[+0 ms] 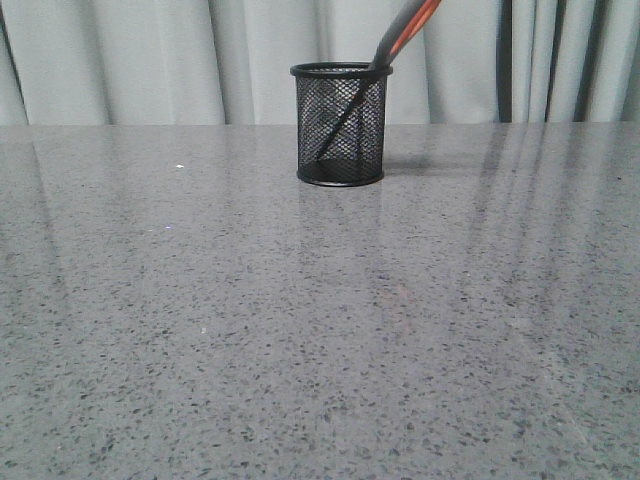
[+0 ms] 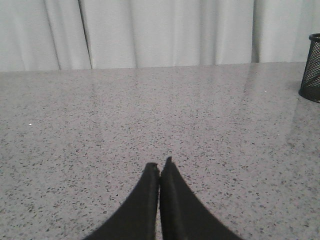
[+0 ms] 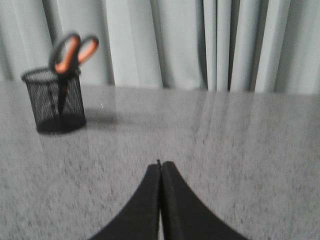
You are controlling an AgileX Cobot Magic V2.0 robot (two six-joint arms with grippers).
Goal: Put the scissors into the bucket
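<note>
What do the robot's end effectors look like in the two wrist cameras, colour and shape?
Only the fingers show. The left end effector has two matte black fingers, broad at the base and curving inward to narrow tips. The right end effector looks the same: plain black, smooth, tapered. No cables, markings or labels are visible on either, and the arms themselves are out of view.

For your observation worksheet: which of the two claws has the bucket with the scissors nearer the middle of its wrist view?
The right claw: its view shows the whole bucket and scissors.
</note>
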